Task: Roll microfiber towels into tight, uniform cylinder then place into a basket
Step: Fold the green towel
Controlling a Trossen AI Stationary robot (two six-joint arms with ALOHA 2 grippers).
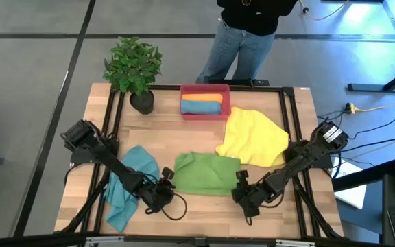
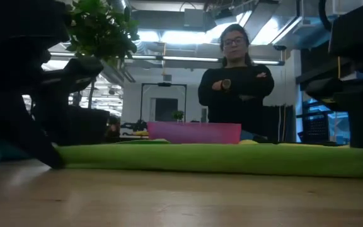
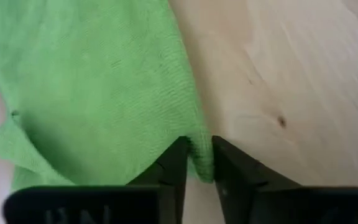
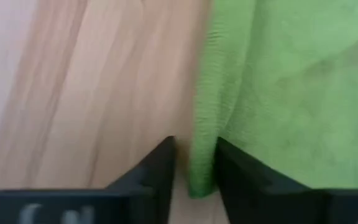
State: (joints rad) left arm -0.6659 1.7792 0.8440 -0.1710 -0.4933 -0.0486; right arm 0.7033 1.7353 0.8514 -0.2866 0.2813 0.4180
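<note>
A green towel (image 1: 208, 173) lies spread flat on the table's near middle; in the low view (image 2: 219, 157) it is a low green band. My left gripper (image 1: 169, 184) is slightly open around its near-left corner. My right gripper (image 1: 239, 186) is slightly open around its near-right corner. A yellow towel (image 1: 256, 137) lies crumpled to the far right, a teal towel (image 1: 130, 182) under my left arm. The red-pink basket (image 1: 205, 101) at the far middle holds an orange roll (image 1: 202, 97) and a teal roll (image 1: 201, 108). My left gripper has the green towel's near edge at its left corner (image 3: 199, 152) loose between its two fingers, coming low from the table's left. The towel lies flat on the table beyond the fingers. My right gripper has the green towel's near edge at its right corner (image 4: 202, 163) loose between its two fingers, coming low from the table's right. The edge looks folded over where it enters the fingers. The towel lies flat on the table.
A potted plant (image 1: 134, 68) in a black pot stands at the far left beside the basket. A person (image 1: 249, 34) stands behind the table's far edge. Bare wood (image 1: 204, 213) lies along the near edge between the grippers.
</note>
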